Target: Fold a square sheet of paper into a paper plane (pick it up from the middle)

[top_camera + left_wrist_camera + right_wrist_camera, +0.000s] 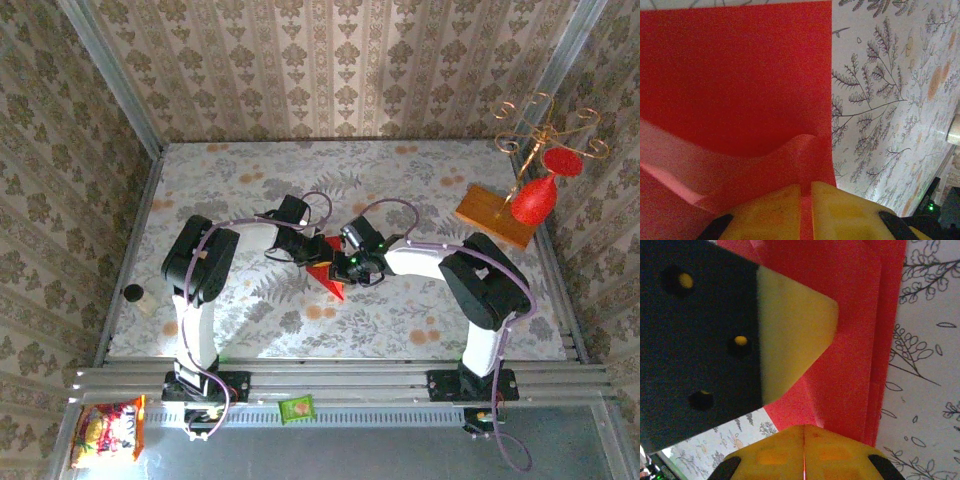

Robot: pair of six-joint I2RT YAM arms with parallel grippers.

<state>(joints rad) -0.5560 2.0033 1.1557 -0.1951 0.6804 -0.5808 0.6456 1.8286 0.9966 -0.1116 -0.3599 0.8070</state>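
- Our left gripper [806, 195] is slightly open over the red paper [740, 75], which spreads out ahead of its jaws.
- Our right gripper [804, 437] is clamped on the same sheet, folded layers just beyond its jaws.
- We judge the right pinch should hold firm while we press the crease evenly.

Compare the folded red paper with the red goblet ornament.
The folded red paper is thin, creased, angular; the red goblet ornament is rounded. The paper sits mid-table, pinched by the right gripper; the ornament stands untouched at the wooden board. Both are bright red.
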